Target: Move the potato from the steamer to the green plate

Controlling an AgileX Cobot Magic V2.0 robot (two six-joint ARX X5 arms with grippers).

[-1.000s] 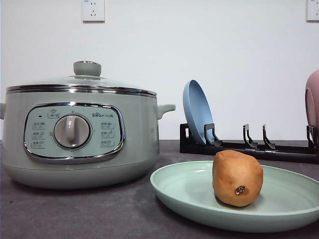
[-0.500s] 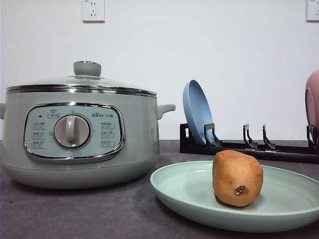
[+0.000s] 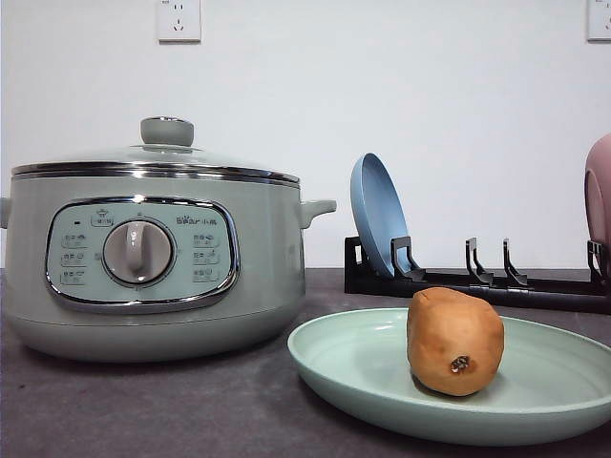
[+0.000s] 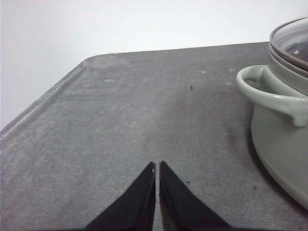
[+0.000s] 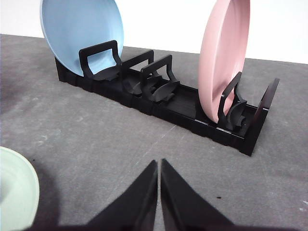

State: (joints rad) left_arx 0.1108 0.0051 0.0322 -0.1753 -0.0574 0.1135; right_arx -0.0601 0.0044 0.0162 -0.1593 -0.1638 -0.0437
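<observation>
The orange-brown potato (image 3: 454, 341) stands on the green plate (image 3: 363, 367) at the front right of the table, its dark eye spot facing the camera. The sage-green steamer (image 3: 143, 262) sits at the left with its glass lid on. In the left wrist view my left gripper (image 4: 157, 167) is shut with nothing in it, low over bare table beside the steamer's handle (image 4: 269, 94). In the right wrist view my right gripper (image 5: 158, 164) is shut and empty, with the green plate's rim (image 5: 17, 187) off to one side.
A black dish rack (image 3: 477, 284) stands behind the plate, holding an upright blue plate (image 3: 377, 215) and a pink plate (image 3: 600, 191). The rack (image 5: 168, 103) lies ahead of the right gripper. The table's rounded edge (image 4: 48, 94) lies beyond the left gripper.
</observation>
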